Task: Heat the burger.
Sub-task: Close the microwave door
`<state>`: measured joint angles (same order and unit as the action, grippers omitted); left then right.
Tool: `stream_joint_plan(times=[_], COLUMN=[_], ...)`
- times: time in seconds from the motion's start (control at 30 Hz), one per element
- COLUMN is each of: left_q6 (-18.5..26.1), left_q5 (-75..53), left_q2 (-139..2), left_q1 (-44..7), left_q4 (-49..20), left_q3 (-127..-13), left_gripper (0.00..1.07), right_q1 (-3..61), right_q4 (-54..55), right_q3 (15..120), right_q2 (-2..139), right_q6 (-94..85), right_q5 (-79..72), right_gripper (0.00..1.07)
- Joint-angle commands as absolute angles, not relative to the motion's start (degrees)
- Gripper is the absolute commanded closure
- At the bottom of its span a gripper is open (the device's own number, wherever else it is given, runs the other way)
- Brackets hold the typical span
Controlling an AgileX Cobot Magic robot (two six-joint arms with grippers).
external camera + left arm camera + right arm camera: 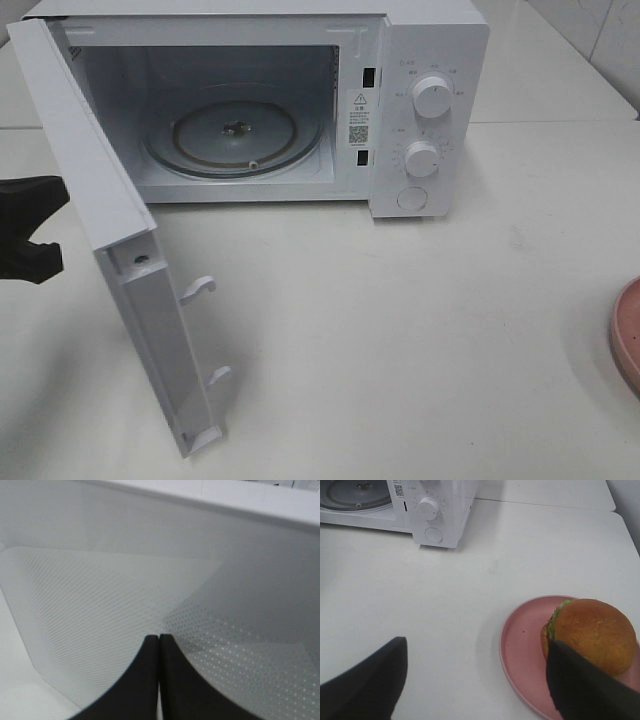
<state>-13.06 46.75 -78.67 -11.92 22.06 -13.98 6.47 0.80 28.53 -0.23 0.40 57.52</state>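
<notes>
The burger (pixel 592 632), with a golden-brown bun and green lettuce, sits on the round pink plate (pixel 520 650) on the white table. My right gripper (pixel 476 645) is open and empty, low over the table; its one finger (pixel 580 685) is just in front of the burger, the other well to the side. In the exterior high view only the plate's rim (pixel 628 335) shows at the right edge, and the burger is out of view there. My left gripper (pixel 159 637) is shut and empty, close against the outer face of the microwave door (pixel 120 250), at the far left (pixel 40 228).
The white microwave (pixel 430 110) stands at the back with its door swung wide open towards the front left. Its glass turntable (pixel 235 135) holds nothing. The microwave also shows in the right wrist view (pixel 432 510). The table's far edge runs behind it.
</notes>
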Motion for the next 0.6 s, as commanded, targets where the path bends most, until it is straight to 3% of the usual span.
stream_joint_plan(times=[0.03,0.33,0.6], left_q6=[-10.4,-9.9,-5.2], left_q5=[47.4,46.9,43.7], left_q2=[-80.6,-83.9,-88.7], left_q1=[-16.0,-22.9,-29.5], left_q4=[15.9,9.2,0.0], left_q3=[-15.1,-19.2,-25.8], left_gripper=[1.07,1.07,1.07], right_q1=[6.1,6.1,6.1], right_q4=[1.0,1.0,1.0], right_q3=[28.5,28.5,28.5], right_q2=[-1.7,-1.7,-1.7], right_q6=[0.0,0.0,0.0], right_q5=[57.0,57.0,57.0], right_gripper=[0.34,0.34,0.34])
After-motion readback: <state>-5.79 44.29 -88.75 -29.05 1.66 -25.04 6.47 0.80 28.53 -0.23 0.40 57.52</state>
